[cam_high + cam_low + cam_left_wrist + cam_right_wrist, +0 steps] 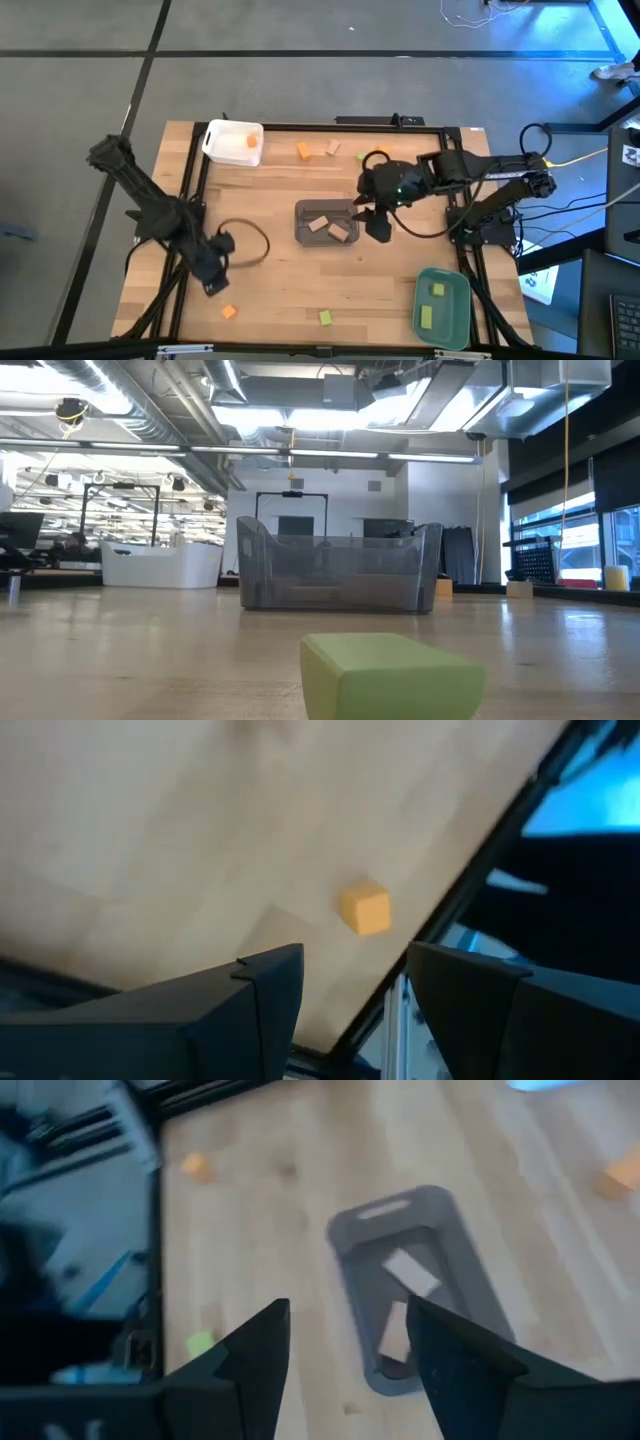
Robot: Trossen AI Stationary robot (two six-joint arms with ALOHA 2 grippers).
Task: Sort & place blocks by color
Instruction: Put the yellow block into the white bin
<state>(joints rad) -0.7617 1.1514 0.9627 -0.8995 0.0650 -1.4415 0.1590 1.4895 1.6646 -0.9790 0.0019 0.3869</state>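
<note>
1. While you look down from above, tan blocks (330,228) lie in the grey tray (300,212) beside the released right end effector (378,226); several blocks remain loose on the tabletop (280,290).
2. From the left wrist, an orange block (365,909) sits unsorted just ahead of the released left end effector (355,1000).

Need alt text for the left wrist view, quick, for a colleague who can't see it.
A small orange cube block lies on the pale wooden table near its dark-framed edge, just ahead of the open, empty left gripper. Nothing else of the task shows here.
</note>
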